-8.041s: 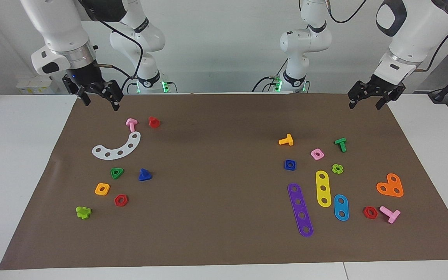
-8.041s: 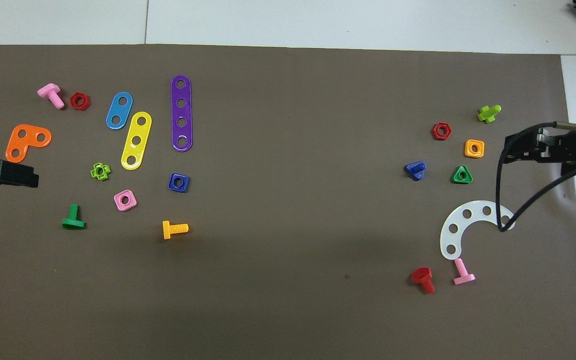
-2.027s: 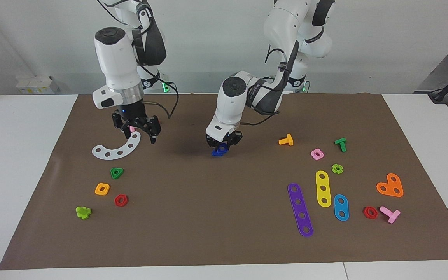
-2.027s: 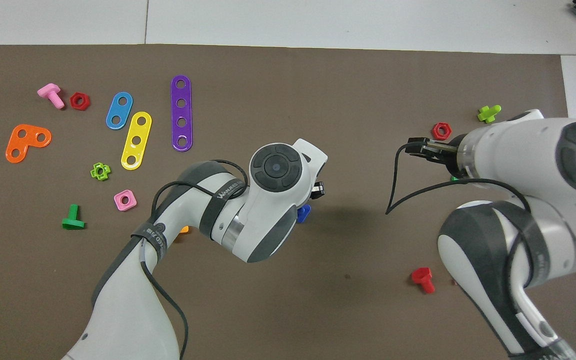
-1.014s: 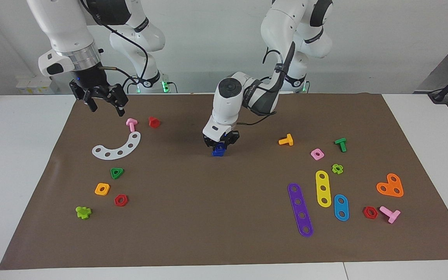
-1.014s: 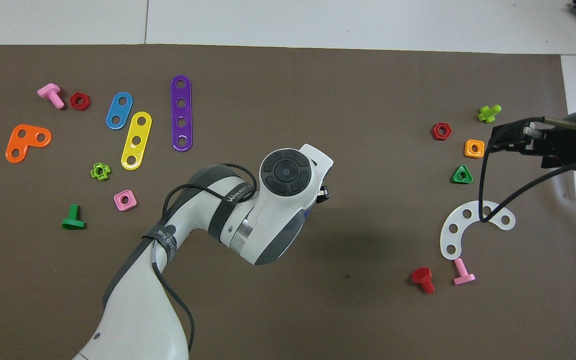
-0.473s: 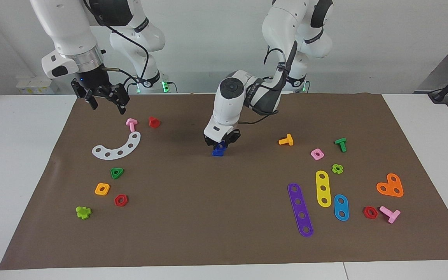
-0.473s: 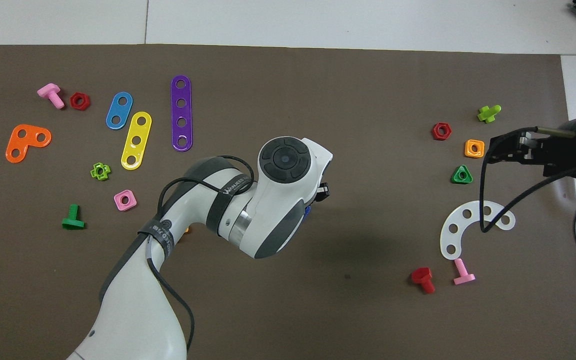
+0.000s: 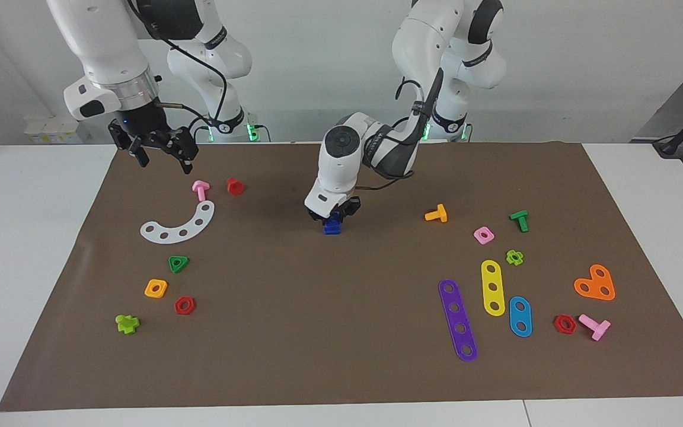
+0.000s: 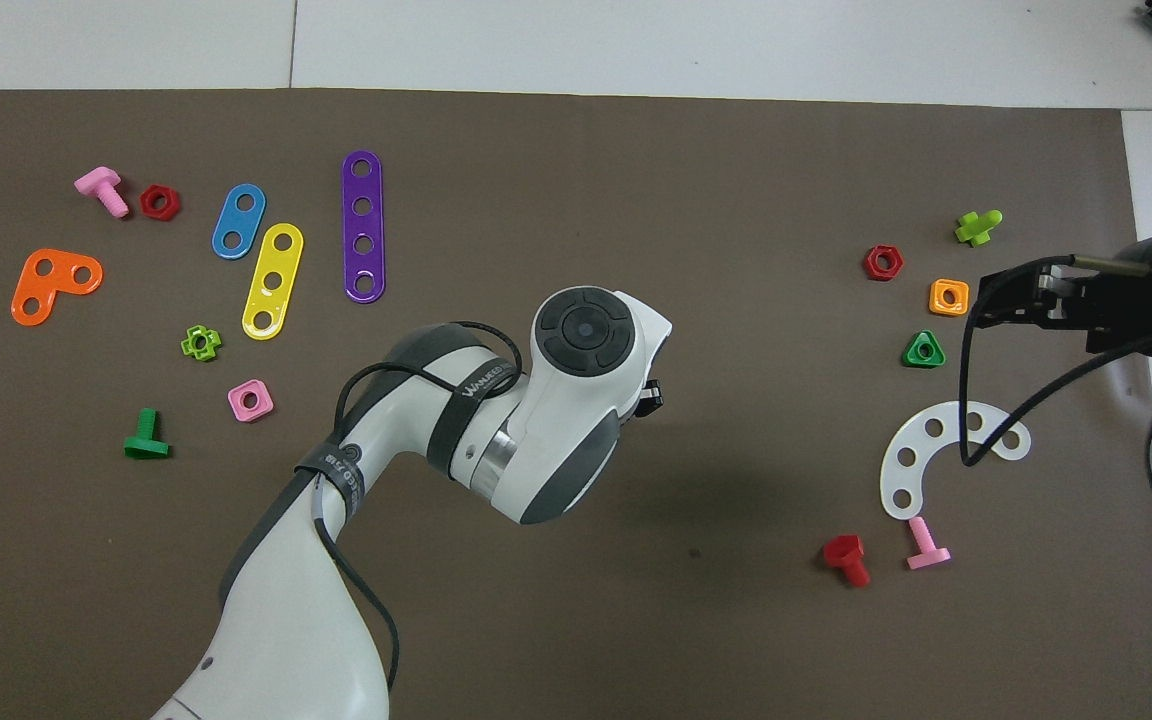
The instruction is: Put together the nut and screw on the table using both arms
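On the brown mat [image 9: 341, 356] of the table, in the middle, the dark-blue nut [image 9: 332, 222] sits on top of the dark-blue screw [image 9: 331, 230], which stands on the mat. My left gripper [image 9: 333, 214] reaches down from above and is shut on the nut. In the overhead view the left arm [image 10: 576, 400] hides both blue pieces. My right gripper [image 9: 162, 156] is open and empty, raised over the mat's edge at the right arm's end; it also shows in the overhead view [image 10: 998, 300].
At the right arm's end lie a white curved strip [image 9: 180, 224], a pink screw [image 9: 200, 189], a red screw [image 9: 234, 185], a green triangular nut [image 9: 178, 263] and an orange square nut [image 9: 156, 288]. At the left arm's end lie an orange screw [image 9: 437, 213], a pink nut [image 9: 483, 235] and coloured strips [image 9: 458, 319].
The right gripper has let go of the screw, risen and drawn back to its end of the table. The left gripper has stayed on the nut, its wrist shifting slightly.
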